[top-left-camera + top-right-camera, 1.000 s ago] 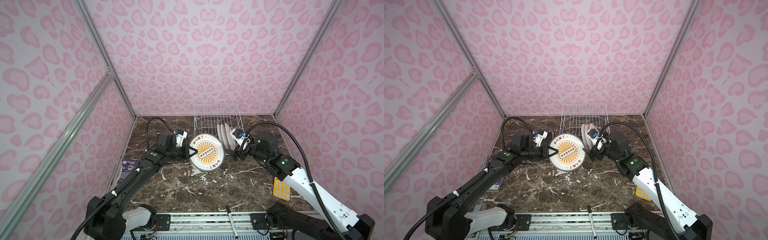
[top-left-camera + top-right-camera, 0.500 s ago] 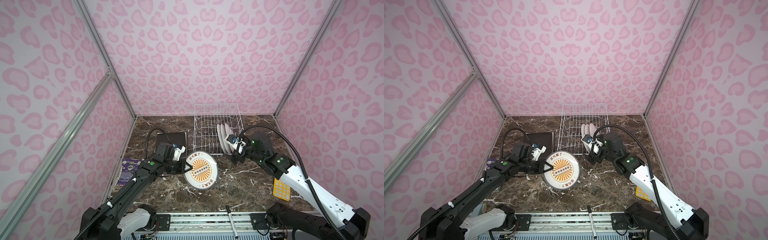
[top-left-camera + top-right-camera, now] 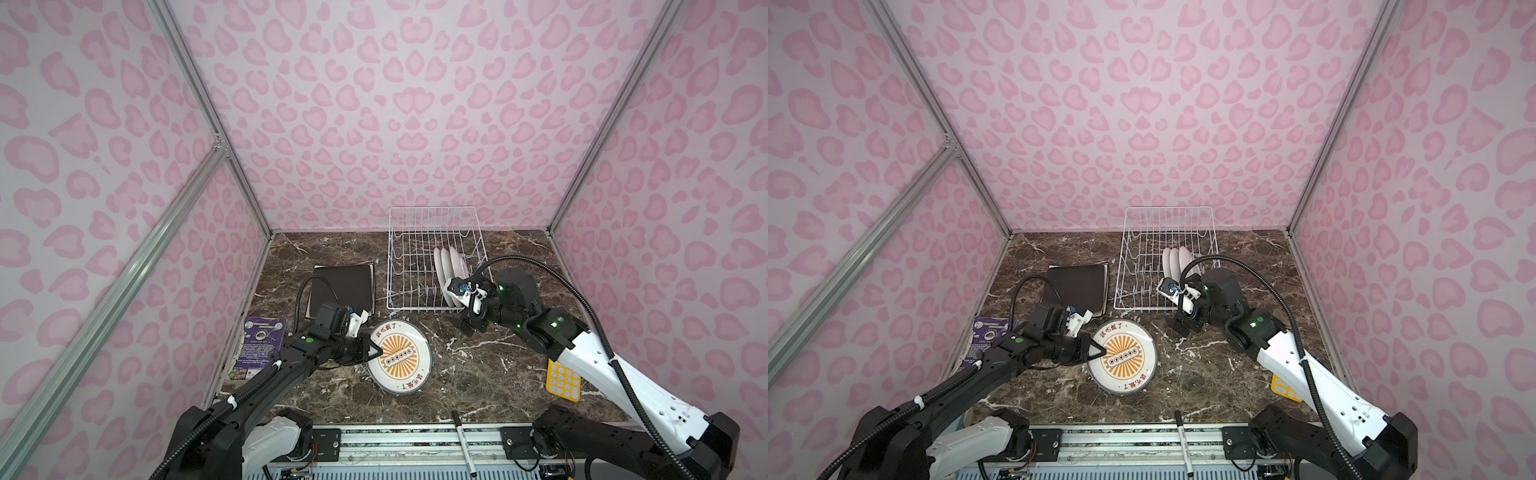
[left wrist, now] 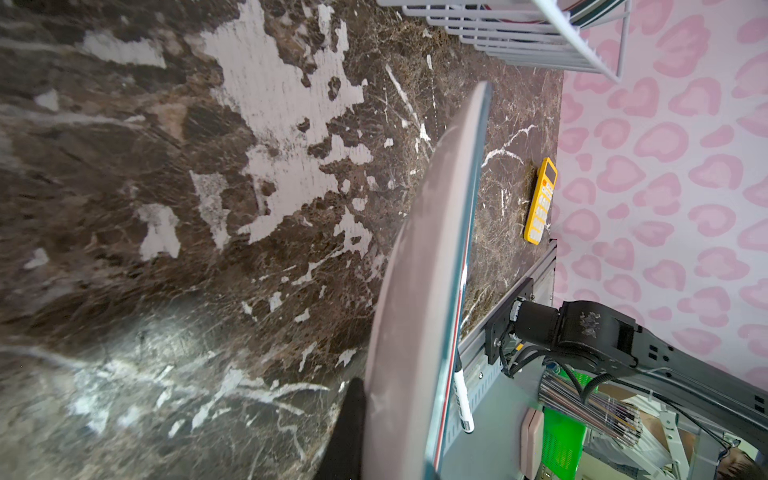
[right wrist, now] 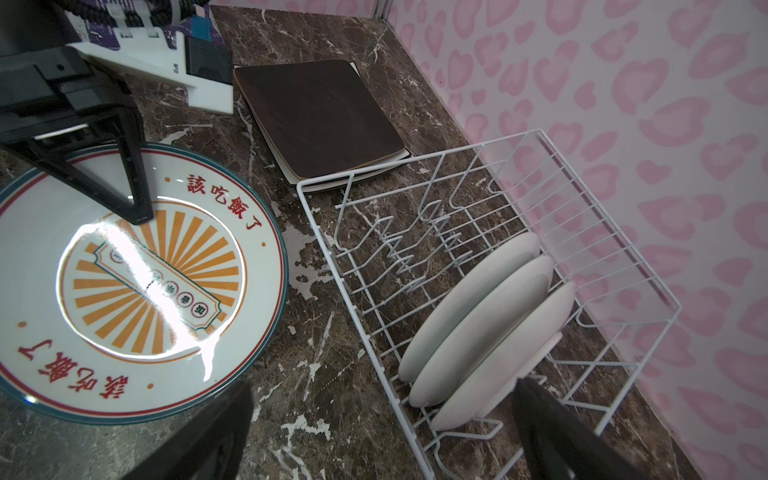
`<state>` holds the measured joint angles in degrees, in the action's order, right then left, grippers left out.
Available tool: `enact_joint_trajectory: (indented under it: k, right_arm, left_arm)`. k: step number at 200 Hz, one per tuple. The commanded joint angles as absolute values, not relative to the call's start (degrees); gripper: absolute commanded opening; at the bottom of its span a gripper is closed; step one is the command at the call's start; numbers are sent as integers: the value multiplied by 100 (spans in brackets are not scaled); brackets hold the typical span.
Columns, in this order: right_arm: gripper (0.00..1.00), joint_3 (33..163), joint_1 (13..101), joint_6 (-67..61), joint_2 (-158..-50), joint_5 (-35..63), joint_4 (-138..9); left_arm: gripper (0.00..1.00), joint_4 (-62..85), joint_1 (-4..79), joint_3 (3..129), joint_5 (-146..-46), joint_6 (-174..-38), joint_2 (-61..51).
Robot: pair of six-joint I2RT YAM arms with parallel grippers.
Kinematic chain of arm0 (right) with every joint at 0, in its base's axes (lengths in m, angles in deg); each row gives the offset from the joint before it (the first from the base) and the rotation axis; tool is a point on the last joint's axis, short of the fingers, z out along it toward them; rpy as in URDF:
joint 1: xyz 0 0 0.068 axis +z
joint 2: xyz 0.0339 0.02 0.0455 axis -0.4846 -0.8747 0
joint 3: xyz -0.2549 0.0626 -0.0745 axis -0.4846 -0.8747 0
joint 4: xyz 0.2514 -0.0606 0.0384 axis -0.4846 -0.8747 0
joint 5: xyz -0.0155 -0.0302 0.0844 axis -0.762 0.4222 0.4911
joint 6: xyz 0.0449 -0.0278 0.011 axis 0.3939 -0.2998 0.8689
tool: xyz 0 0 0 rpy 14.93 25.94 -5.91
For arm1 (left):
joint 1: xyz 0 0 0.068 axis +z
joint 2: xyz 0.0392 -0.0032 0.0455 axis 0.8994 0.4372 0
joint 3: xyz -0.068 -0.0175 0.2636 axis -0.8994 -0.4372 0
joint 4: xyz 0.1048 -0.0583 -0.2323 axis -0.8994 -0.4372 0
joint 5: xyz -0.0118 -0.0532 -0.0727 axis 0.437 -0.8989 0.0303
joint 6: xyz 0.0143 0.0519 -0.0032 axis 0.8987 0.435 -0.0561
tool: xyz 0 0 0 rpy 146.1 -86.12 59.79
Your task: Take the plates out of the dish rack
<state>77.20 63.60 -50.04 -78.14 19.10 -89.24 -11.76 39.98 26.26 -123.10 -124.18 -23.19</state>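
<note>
moved down from the dish rack to mid table, the sunburst plate is clamped at its rim by the left gripper and should be levelled before release, while the right gripper is held with jaws apart near three racked plates.

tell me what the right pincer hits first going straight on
Likely the dish rack's front wire, then the nearest white plate; the right pincer tilts down, so the tabletop may come first.

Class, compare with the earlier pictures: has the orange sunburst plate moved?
Yes. The sunburst plate has moved away from the dish rack, nearer the viewer, and is now clear of its front rim.
</note>
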Motion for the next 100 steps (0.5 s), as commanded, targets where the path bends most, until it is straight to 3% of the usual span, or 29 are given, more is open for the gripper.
enact_joint_trajectory:
  k: [1,100]
  right_arm:
    - [99,7631,6379,-5032,-7819,1914,-8937]
    - [99,7408,6523,-5075,-7836,1924,-9170]
  left_arm:
    - [4,-380,3999,2483,-12535,-12663,-2228]
    - [5,688,3837,2424,-12625,-13036,-1303]
